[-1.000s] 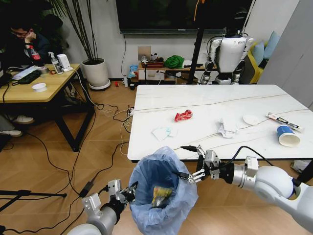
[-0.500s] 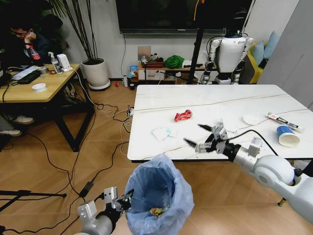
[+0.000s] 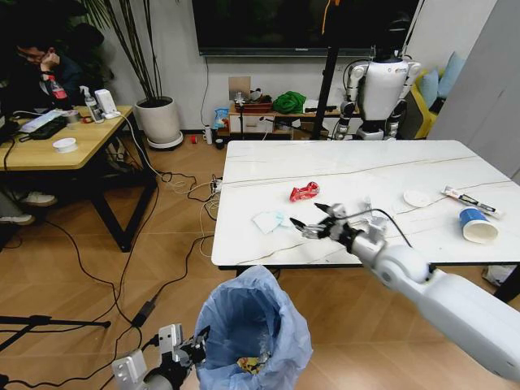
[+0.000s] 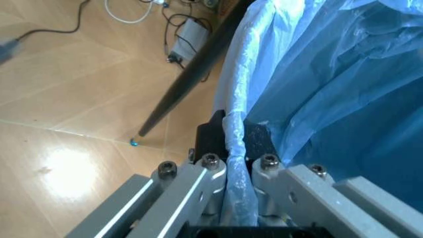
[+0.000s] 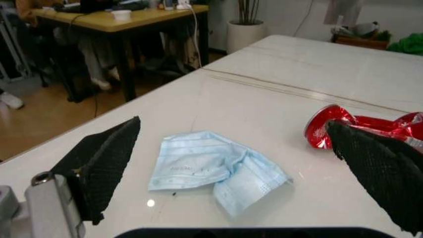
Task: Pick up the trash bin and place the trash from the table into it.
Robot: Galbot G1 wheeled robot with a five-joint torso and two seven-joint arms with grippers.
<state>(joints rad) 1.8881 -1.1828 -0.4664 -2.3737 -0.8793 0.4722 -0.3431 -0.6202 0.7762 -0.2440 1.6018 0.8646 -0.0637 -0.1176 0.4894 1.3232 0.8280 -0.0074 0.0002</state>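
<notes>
Right gripper [image 5: 238,163] gapes wide over a limp, featherlight blue face mask [image 5: 215,171] (pinch its crumpled middle); left gripper [image 4: 233,171] clamps the trash bin [image 3: 252,333] rim.

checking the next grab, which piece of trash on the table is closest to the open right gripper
The crumpled light-blue face mask: it lies between the right gripper's spread fingers. The crushed red can lies beyond one fingertip; the blue cup sits far off.

White marble-look table [image 3: 357,175] — litter scattered across it.
Left of the crushed red can [image 3: 305,192] lies a pale-blue mask [image 3: 268,220]; right of it — white disc [image 3: 418,198], printed tube [image 3: 470,201], blue cup [image 3: 477,226].
</notes>
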